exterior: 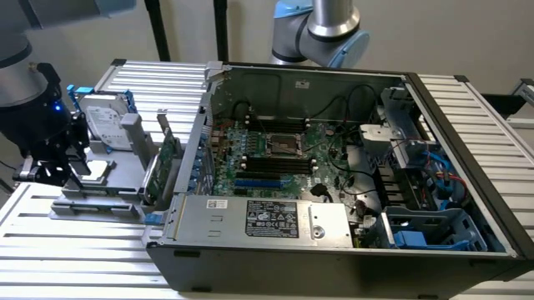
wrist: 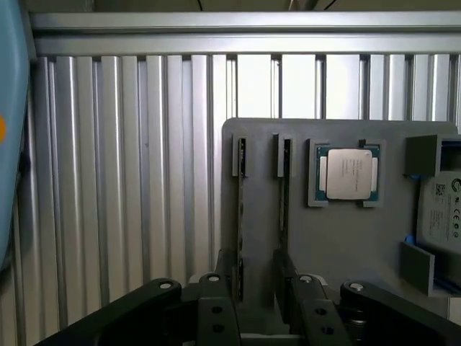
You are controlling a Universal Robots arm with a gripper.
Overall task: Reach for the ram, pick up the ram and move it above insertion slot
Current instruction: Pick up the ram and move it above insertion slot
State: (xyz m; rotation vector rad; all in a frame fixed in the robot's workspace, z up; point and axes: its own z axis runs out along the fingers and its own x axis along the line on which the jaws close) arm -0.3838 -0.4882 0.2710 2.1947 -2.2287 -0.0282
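The arm stands at the exterior view's left end of the ribbed metal table, wrist pointing straight down, with its black gripper low over a grey parts holder beside the open computer case. The fingers are spread apart, gripping nothing. I count two thin sticks on the holder, standing on edge in parallel slots, plus one CPU, one hard drive and one upright green expansion card. The ram shows as a long, narrow, dark edge. It sits in its slot and runs into the gap between the fingers, while the other stick ends behind one finger.
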